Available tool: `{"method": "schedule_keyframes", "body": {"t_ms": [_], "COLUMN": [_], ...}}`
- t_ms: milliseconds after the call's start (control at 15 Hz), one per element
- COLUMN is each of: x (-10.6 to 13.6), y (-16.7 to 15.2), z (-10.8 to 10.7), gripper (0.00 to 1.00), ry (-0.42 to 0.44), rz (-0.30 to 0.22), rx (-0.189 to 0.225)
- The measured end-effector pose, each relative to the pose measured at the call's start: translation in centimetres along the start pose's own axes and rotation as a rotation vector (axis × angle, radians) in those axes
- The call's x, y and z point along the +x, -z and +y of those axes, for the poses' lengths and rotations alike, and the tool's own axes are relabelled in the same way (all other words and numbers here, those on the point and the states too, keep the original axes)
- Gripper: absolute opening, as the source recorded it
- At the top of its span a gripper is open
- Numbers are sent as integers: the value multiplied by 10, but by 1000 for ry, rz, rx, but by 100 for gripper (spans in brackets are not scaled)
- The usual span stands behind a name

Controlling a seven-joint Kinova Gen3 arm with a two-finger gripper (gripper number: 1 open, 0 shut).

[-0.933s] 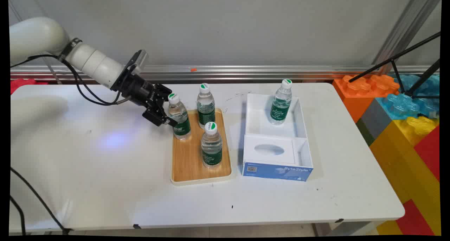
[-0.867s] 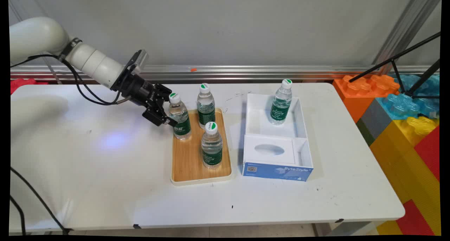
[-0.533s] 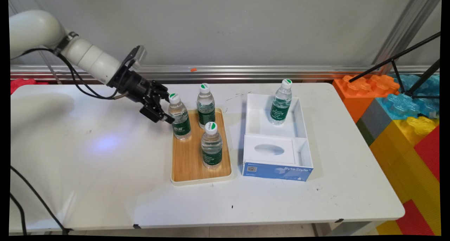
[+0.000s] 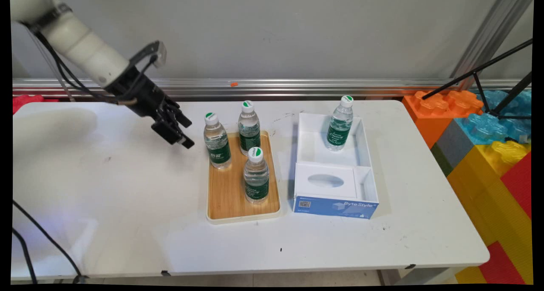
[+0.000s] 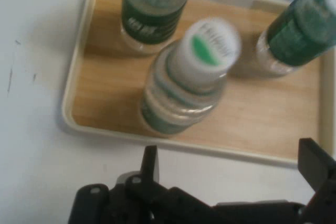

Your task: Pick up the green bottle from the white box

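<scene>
The nearest bottle [image 4: 216, 141] is seen standing upright at the far left corner of the wooden tray [image 4: 227, 197], just beside the gripper [image 4: 185, 134] but untouched by it. The fingers [image 5: 150, 162] are spread wide and nothing is held between them; in the hand view the bottle's white cap [image 5: 207, 51] is framed above the gap. Two more bottles [image 4: 249, 128] [image 4: 255, 176] are shown on the same tray, close to the first. A fourth bottle [image 4: 339, 124] is seen in the rear compartment of the white box [image 4: 367, 155] on the table [image 4: 106, 223], well apart from the hand. With the bottles crowded together, it is judged that a sideways nudge from one outstretched finger could topple the nearest one into its neighbours.
</scene>
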Motion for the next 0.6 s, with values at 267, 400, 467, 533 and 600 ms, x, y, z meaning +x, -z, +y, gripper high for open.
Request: {"method": "schedule_keyframes", "body": {"t_ms": [267,400,467,533,600], "x": [44,72,85,103,112], "y": [30,40,43,46,47], "z": [37,59,69,82,88], "gripper": [100,100,100,100,100], "ry": [73,115,132,153,159], "rz": [-5,0,4,14,21], "rx": [50,74,85,98,107]}}
